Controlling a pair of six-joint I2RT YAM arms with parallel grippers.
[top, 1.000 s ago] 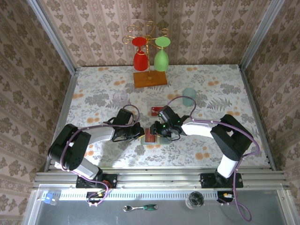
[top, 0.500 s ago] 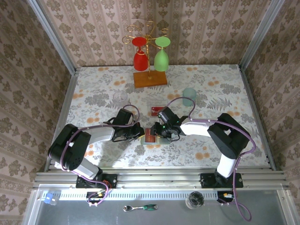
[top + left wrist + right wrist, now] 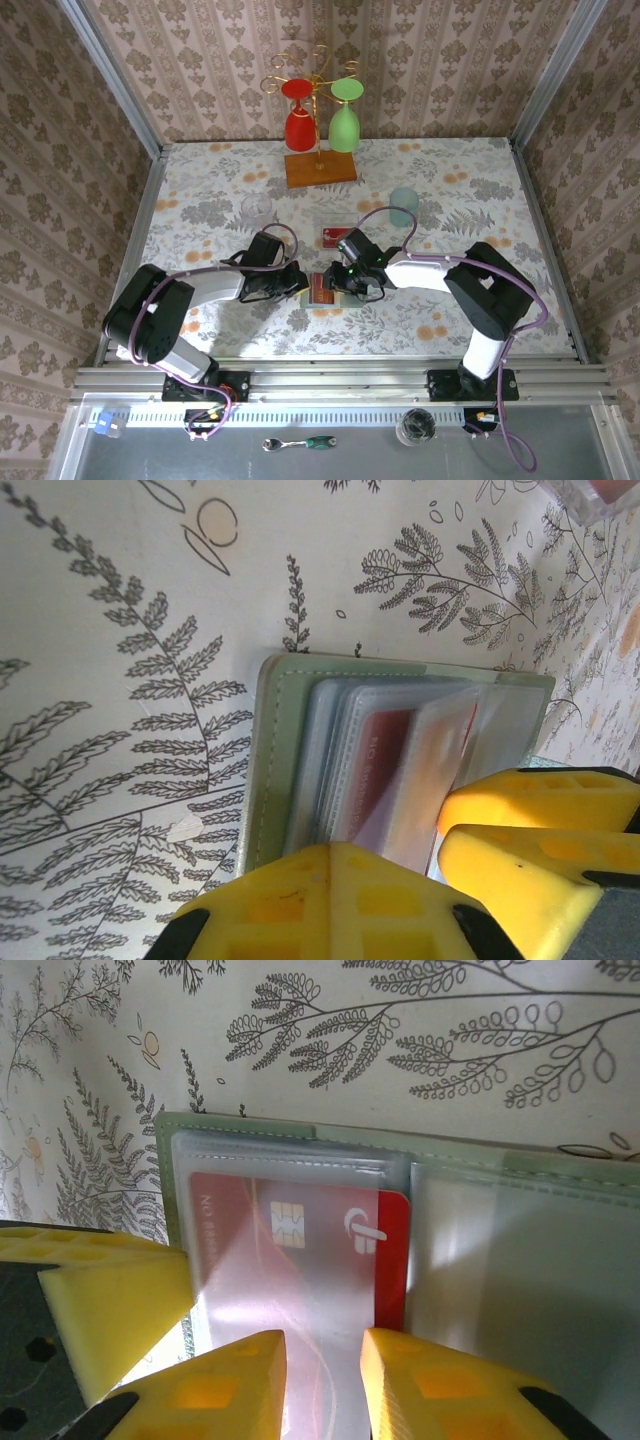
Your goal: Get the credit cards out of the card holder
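We are working the extraction. The card holder (image 3: 290, 1128) is lying open on the table. The left gripper (image 3: 330, 885), closed, is apparently pinning it. The right gripper (image 3: 322, 1380) is hovering slightly parted over the sleeved red credit card (image 3: 330, 1235). Next we are needing a pinch on the card's edge, then an outward slide.

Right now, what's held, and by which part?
Left gripper, shut, at the edge of the sage-green folding card holder: pinning or pinching, unclear. Right gripper straddles the sleeved red plastic card; grip uncertain.
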